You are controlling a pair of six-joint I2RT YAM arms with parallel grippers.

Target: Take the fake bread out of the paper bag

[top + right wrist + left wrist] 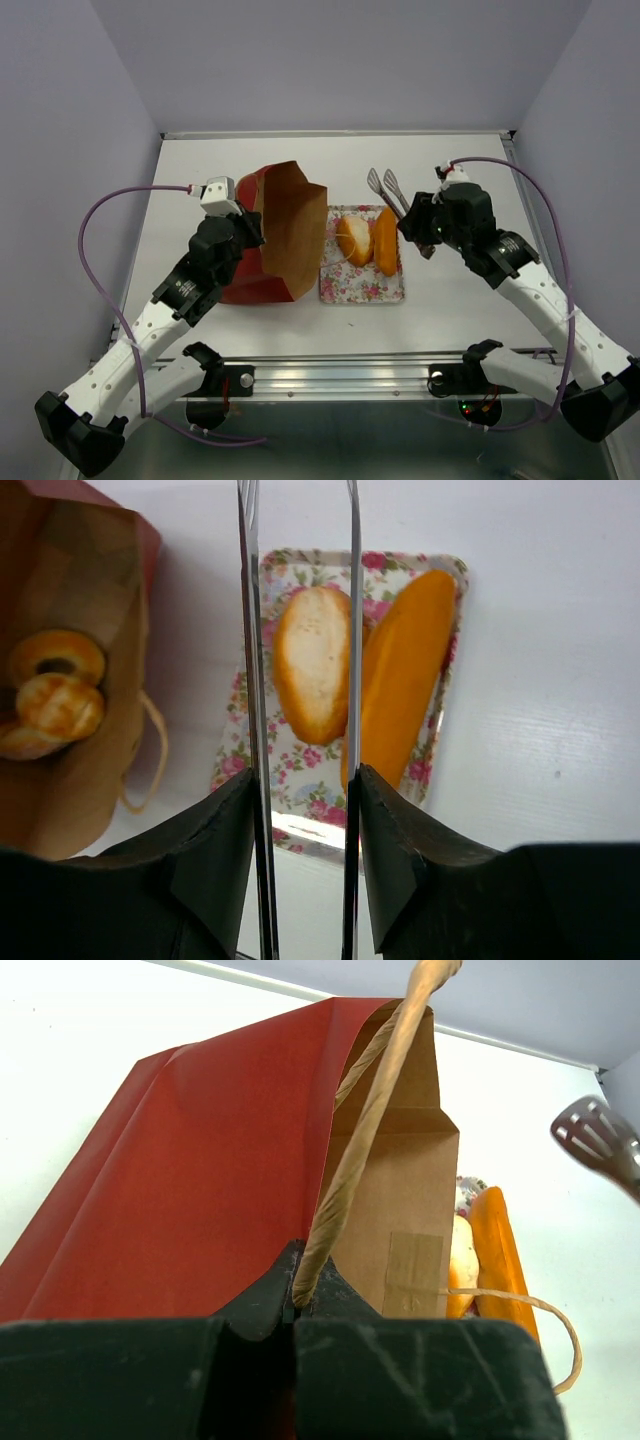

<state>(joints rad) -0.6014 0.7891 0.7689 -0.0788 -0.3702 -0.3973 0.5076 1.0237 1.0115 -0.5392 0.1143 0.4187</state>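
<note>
Two loaves (400,670) lay on tray (300,780); about three buns (60,705) sat inside bag (90,570), not yet out. My left gripper (295,1305) clenched the handle (360,1150); my right gripper (305,810) grasped tongs (250,630).

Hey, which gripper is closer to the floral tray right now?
The right gripper. It hovers at the floral tray's right edge, holding metal tongs. The left gripper is beyond the paper bag, on the tray's left, clamped on the bag's cord handle.
</note>
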